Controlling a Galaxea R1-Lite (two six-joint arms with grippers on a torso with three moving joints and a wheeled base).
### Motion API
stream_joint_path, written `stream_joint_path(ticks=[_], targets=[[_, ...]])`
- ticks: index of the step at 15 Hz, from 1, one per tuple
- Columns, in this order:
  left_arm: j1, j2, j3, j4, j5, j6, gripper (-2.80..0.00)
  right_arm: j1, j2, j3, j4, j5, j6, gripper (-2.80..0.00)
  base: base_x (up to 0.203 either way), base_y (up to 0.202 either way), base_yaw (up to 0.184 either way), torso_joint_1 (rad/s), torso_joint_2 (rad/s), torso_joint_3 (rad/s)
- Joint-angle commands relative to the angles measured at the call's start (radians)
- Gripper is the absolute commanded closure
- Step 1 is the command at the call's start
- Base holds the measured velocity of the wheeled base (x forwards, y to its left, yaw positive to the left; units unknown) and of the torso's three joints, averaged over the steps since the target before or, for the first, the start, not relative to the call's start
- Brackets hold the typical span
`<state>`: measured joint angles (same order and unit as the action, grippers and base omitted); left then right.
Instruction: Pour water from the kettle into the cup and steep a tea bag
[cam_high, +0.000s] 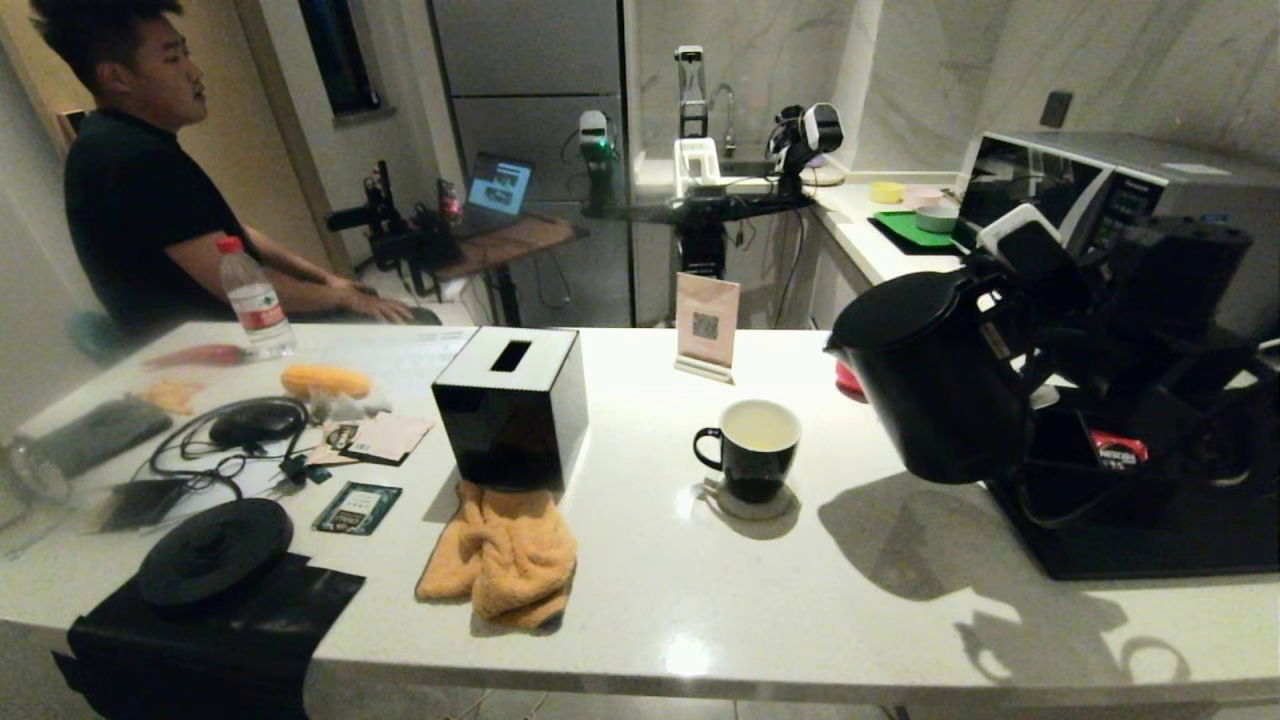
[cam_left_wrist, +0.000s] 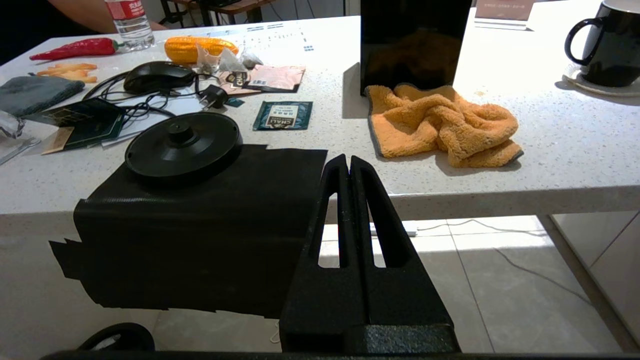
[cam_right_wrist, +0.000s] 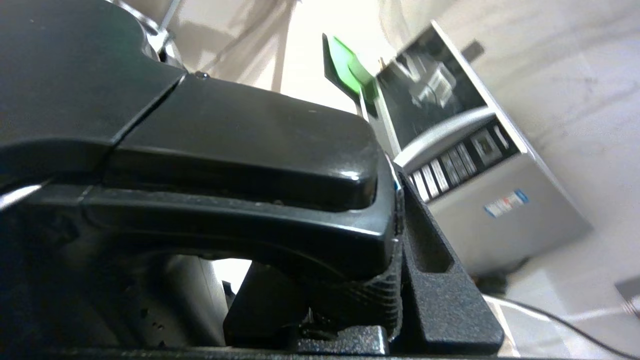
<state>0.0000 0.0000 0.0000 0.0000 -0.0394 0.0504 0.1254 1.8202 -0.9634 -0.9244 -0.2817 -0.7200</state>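
Right gripper (cam_right_wrist: 400, 280) is clamped on the kettle (cam_high: 930, 375) handle, so the kettle is held above the counter, right of the cup (cam_high: 755, 450), which holds water (cam_high: 760, 427). Left gripper (cam_left_wrist: 348, 165) is closed, parked by the counter edge.

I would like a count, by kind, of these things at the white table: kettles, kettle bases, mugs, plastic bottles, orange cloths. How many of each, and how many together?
Kettle: 1
Kettle base: 1
Mug: 1
Plastic bottle: 1
Orange cloth: 1
Total: 5
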Motion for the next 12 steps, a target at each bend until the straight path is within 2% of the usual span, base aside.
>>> stream_joint_path(ticks=[1,7,12], targets=[[0.000,0.000,0.000,0.000,-0.001,0.000,0.00,-0.038,-0.019,-0.006,0.011,0.001,-0.003,0.00,0.000,0.000,0.000,0.000,0.00,0.000],[0.000,0.000,0.000,0.000,-0.001,0.000,0.00,-0.134,-0.052,-0.056,0.133,0.005,0.037,0.00,0.000,0.000,0.000,0.000,0.00,0.000],[0.000,0.000,0.000,0.000,-0.001,0.000,0.00,-0.171,-0.071,-0.057,0.177,0.007,0.075,0.00,0.000,0.000,0.000,0.000,0.00,0.000]])
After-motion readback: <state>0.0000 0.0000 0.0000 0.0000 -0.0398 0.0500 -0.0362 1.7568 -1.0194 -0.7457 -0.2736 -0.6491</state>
